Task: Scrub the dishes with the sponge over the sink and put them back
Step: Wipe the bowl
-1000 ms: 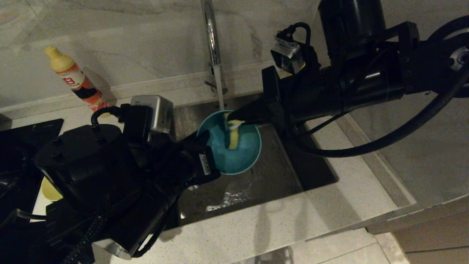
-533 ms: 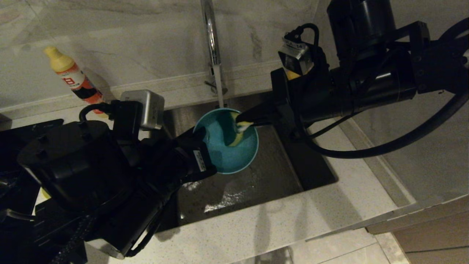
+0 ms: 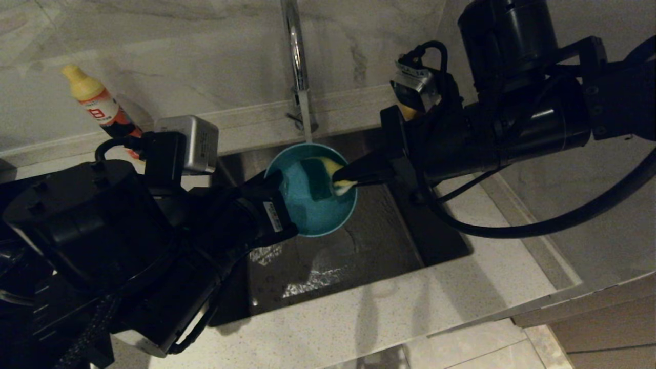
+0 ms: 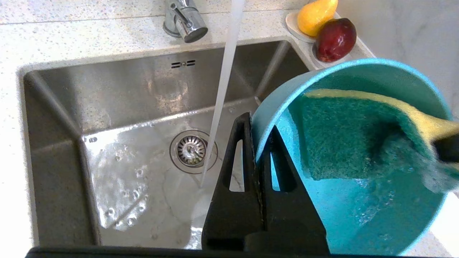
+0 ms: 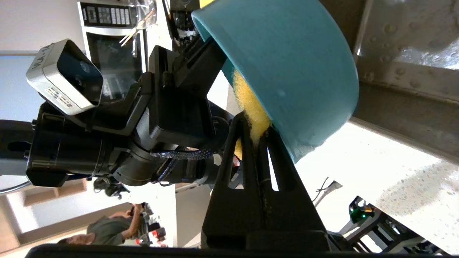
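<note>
Mid-scrub over the sink (image 3: 389, 241): left gripper (image 4: 259, 143) clamps the teal bowl's (image 3: 312, 215) rim, right gripper (image 3: 342, 180) pinches the sponge (image 3: 318, 177) inside; the other dishes seem untouched.

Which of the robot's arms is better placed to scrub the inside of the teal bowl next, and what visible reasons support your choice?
The right. The right gripper is shut on the sponge, already inside the teal bowl. The left gripper is shut on the bowl's rim, holding it over the sink.

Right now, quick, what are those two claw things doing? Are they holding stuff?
Left gripper: shut on the rim of the teal-blue bowl, held over the sink.
Right gripper: shut on the sponge, inside that bowl.
</note>
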You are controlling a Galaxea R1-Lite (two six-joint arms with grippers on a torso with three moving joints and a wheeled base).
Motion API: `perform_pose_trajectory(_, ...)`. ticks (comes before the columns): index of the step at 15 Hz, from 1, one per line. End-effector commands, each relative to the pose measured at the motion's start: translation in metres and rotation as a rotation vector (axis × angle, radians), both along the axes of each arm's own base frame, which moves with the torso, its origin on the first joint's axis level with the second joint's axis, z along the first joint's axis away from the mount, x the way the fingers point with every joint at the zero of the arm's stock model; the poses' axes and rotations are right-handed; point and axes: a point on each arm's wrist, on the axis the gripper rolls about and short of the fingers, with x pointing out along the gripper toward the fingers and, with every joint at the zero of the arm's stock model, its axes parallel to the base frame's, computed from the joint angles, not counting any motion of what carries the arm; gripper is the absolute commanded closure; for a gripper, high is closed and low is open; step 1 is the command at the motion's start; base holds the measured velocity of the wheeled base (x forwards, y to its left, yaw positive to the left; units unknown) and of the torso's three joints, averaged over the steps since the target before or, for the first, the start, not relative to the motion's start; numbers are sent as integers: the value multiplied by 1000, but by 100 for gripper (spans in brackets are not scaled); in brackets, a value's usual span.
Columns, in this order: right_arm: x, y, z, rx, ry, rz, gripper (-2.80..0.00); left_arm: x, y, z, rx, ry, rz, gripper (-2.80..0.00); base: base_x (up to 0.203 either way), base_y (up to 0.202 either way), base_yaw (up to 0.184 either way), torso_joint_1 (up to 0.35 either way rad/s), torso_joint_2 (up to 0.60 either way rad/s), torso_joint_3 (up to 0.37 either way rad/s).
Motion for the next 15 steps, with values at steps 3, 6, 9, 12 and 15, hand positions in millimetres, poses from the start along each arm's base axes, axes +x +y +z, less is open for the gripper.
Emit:
perform_pose_trajectory(3,-11,-8,8,5,-11,-13,0,-1,2,2,-7,-6,8,0,0,0,0,0,0,0)
perform_pose_trajectory(6,-24,-11,15,6,-15,5,0,0,1,1,-4,-3,11,0,0,0,0,0,0,0)
perform_pose_trajectory(9,-28,-13,12,-1,-5,10,0,1,2,0,-1,-2,16,0,0,0,0,0,0,0)
perform_pose_trajectory(12,-30,-5,5,-14,8,37,0,2,1,0,1,-1,16,0,0,0,0,0,0,0)
perform_pose_trajectory(15,-20,10,-9,-43,36,50,0,2,2,0,-4,-2,12,0,0,0,0,0,0,0)
